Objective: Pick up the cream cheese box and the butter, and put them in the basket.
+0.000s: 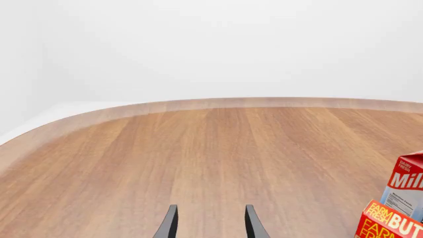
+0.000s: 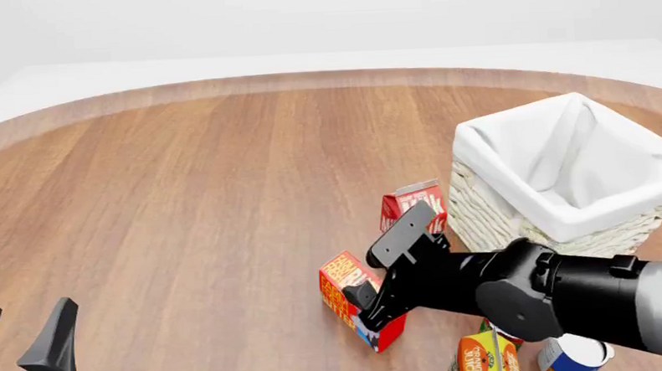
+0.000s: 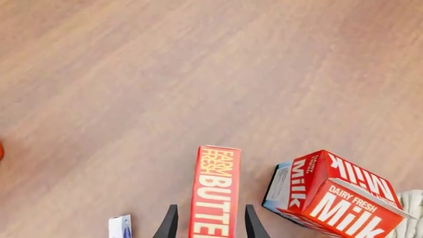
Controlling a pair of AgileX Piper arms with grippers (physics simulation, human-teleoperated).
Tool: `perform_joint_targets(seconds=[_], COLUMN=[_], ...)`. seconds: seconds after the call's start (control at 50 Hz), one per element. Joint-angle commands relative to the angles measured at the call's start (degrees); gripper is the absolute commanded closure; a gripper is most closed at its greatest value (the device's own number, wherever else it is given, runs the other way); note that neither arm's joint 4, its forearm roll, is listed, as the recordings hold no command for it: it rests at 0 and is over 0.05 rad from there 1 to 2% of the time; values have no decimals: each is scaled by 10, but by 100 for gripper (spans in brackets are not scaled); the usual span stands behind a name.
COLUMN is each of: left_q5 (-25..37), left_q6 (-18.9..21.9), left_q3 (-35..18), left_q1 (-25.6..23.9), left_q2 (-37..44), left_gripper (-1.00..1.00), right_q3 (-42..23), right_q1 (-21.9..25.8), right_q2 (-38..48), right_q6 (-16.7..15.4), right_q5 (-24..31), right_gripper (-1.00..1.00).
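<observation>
The butter (image 2: 344,279) is a small red and orange carton lying on the wooden table; it also shows in the right wrist view (image 3: 215,188) and the left wrist view (image 1: 390,221). My right gripper (image 2: 370,311) is down over it, open, one finger on each side with small gaps (image 3: 210,207). A small white and blue box (image 3: 120,226), possibly the cream cheese, lies just beside the gripper. The whitish wicker basket (image 2: 500,216) with its white liner stands to the right. My left gripper (image 2: 22,326) is open and empty at the near left (image 1: 211,208).
A red-and-white milk carton (image 2: 410,204) stands between the butter and the basket, close to my right gripper (image 3: 330,191). An orange juice carton (image 2: 484,360) and a can (image 2: 573,356) stand at the near right, under my right arm.
</observation>
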Motion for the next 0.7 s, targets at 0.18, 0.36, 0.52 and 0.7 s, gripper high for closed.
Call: perform_joint_targets(seconds=[0.18,0.36,0.52,0.7], left_q5=[0,0,0,0], left_q6=[0,0,0,0], left_q3=[0,0,0,0], left_q1=[0,0,0,0], left_q2=[0,0,0,0], left_gripper=[-100,-100,-100,-100], right_q3=[13,20,23,31], right_q1=[-6,-4,-9,-11], right_q2=[29,39,44,51], right_q6=[0,0,-1,-1], right_q5=[-24,-34,-42,-53], right_gripper=[-100,-100,-100,-100])
